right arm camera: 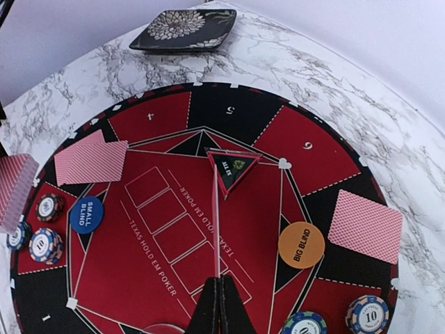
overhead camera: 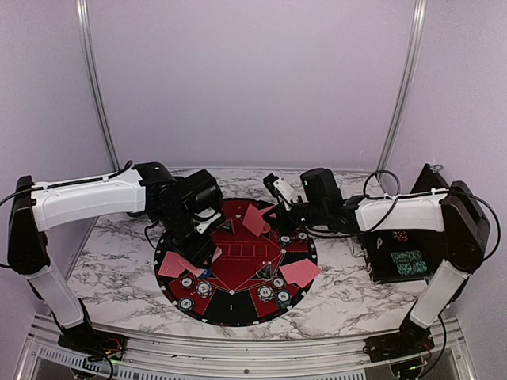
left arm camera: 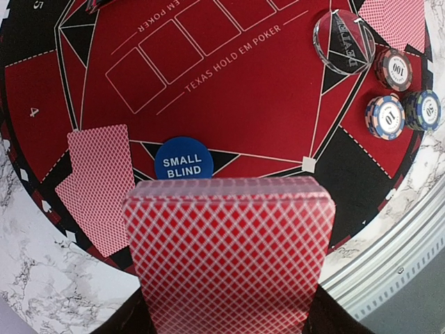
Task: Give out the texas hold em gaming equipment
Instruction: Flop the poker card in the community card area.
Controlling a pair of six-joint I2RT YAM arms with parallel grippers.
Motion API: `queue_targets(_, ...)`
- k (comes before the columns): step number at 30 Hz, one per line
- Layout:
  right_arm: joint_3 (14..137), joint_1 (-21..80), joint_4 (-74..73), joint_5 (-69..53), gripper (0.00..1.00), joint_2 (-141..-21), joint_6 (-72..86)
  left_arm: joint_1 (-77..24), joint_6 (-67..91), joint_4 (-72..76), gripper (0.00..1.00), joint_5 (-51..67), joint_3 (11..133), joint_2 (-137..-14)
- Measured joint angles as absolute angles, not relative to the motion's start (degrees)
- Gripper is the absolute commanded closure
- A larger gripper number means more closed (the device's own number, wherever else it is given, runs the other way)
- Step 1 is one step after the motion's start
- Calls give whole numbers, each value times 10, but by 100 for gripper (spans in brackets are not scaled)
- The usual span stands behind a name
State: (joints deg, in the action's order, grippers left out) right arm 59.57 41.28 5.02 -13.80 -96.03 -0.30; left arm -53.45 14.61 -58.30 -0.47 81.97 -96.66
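My left gripper (overhead camera: 204, 237) is over the left of the round mat (overhead camera: 238, 313) and is shut on a deck of red-backed cards (left arm camera: 229, 250), which hides its fingers. My right gripper (right arm camera: 220, 289) is shut on a single red-backed card (right arm camera: 218, 216), seen edge-on above the mat's middle; the card also shows in the top view (overhead camera: 255, 219). On the mat lie a blue SMALL BLIND disc (left arm camera: 183, 160), an orange BIG BLIND disc (right arm camera: 301, 245), two overlapping cards (left arm camera: 97, 184), a card (right arm camera: 365, 226) and striped chips (left arm camera: 384, 116) (right arm camera: 367, 314).
A triangular marker (right arm camera: 233, 169) and a clear round disc (left arm camera: 343, 42) lie on the mat. A dark patterned plate (right arm camera: 182, 29) sits on the marble beyond the mat. A black case (overhead camera: 404, 253) stands at the right by the right arm.
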Motion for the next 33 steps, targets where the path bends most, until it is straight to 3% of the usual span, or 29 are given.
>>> queue_targets(11,569,485,83,13,100,-969,-126,-533,152,-583,48,-5,812,-963)
queue_targets(33,563,533,120,91,100,-1010,-199,-528,156,-583,48,-5,794,-945)
